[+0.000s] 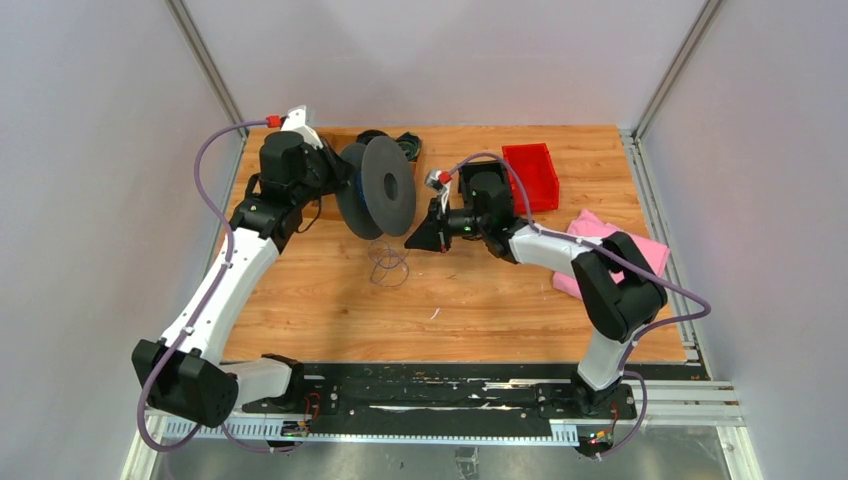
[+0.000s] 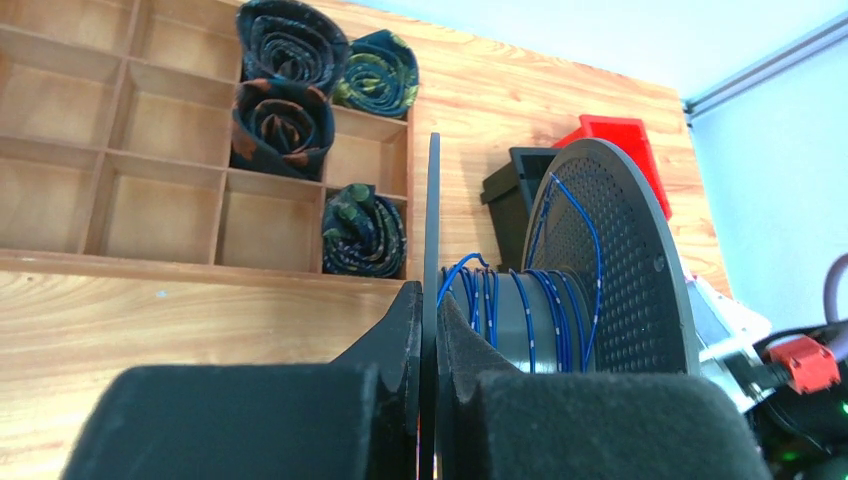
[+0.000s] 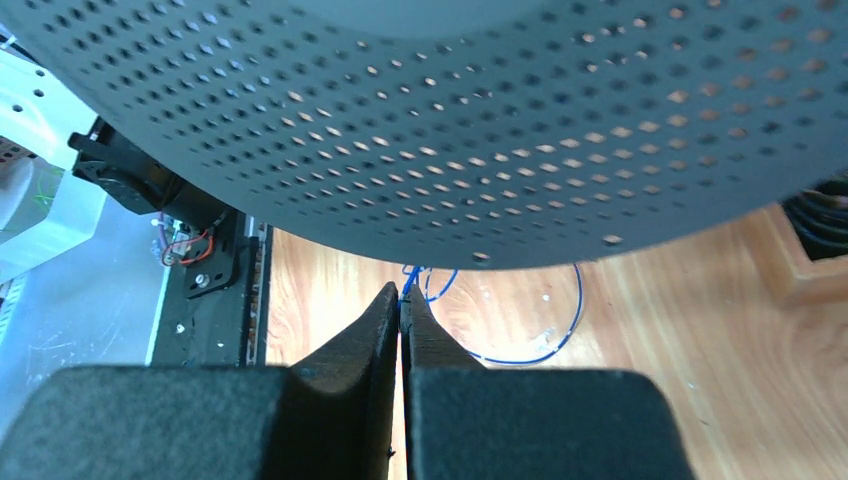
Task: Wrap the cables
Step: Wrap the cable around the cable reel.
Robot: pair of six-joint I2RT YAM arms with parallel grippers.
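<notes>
Two arms meet at the far middle of the table (image 1: 480,310), where the grey spool (image 1: 388,185) is held up in the air. The left gripper (image 2: 428,300) is clenched on the rim of the spool's left flange. The right gripper (image 3: 402,300) is pinched together just below the right flange, with a strand of the blue cable (image 2: 482,300) running into its tips. Some cable is wound on the hub, and more lies in loose loops on the wood beneath. Nearer, the boards lie open to the front rail. A red bin (image 1: 530,172) and a pink cloth (image 1: 600,235) crowd the right side. A divided wooden tray (image 2: 150,190) with dark rolled bundles (image 2: 290,50) lies beyond the spool.
</notes>
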